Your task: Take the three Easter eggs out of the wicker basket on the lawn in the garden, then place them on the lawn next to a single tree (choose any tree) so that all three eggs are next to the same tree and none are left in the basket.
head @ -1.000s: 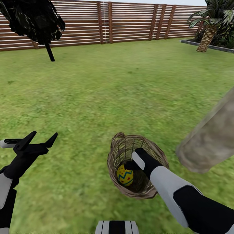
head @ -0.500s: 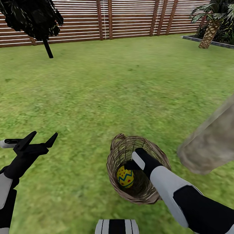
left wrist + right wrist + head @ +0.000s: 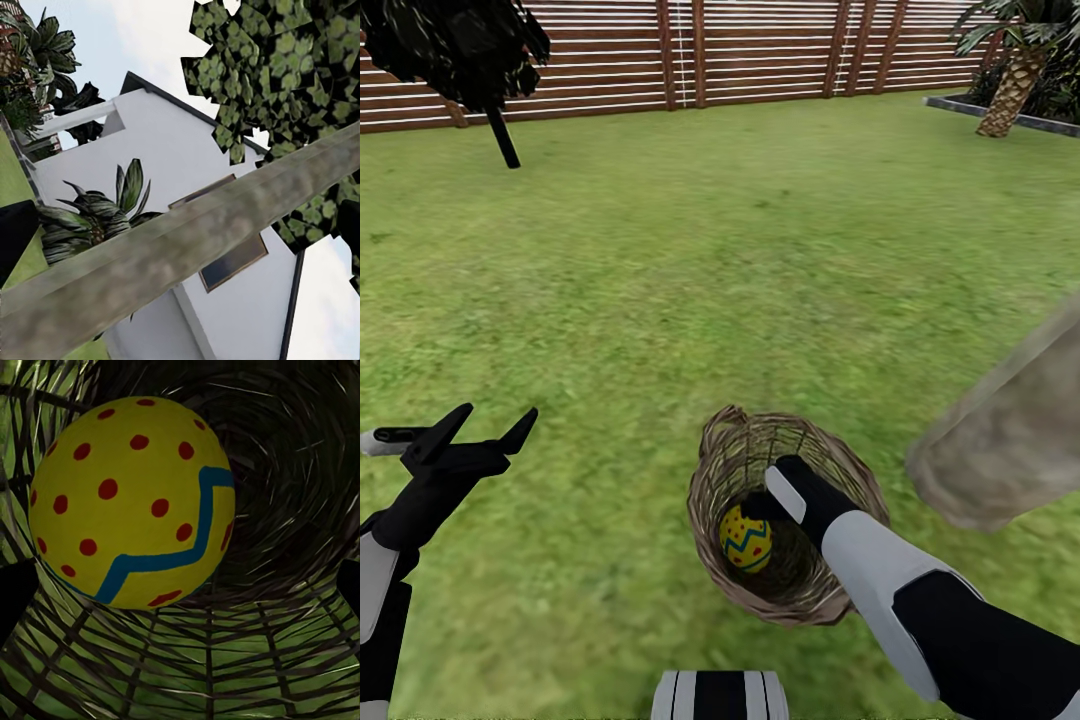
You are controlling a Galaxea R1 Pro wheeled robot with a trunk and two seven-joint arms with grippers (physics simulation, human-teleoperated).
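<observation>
Where the green, patchy lawn (image 3: 760, 260) spreads wide and flat, it reaches all the way back to a brown slat fence (image 3: 760, 50). Close on the right side, a thick grey-beige tree trunk (image 3: 1010, 440) leans into the head view, its bark blotchy. The left wrist view sees that trunk (image 3: 180, 255) too, with green leaves (image 3: 300, 75) above it and a white house (image 3: 150, 165) behind. Far off at the back left stands a dark tree (image 3: 460, 50) on a thin stem, and a palm (image 3: 1015, 70) grows at the back right.

The wicker basket (image 3: 730, 470) sits on the grass just in front of the robot, near the foot of the trunk. It is round and brown, made of thin open twigs, and grass shows through the gaps.

One Easter egg (image 3: 746, 538) lies at the bottom of the basket. It is yellow with a blue zigzag band and red dots. In the right wrist view the egg (image 3: 131, 502) looks big and round, resting on the woven floor.

The right arm reaches down into the basket, and the right hand (image 3: 765, 507) is just above the egg. I cannot tell how wide it is open or if it touches the egg.

The left arm is held out low over bare grass, well apart from the basket. The left hand (image 3: 488, 425) is spread wide and holds nothing.
</observation>
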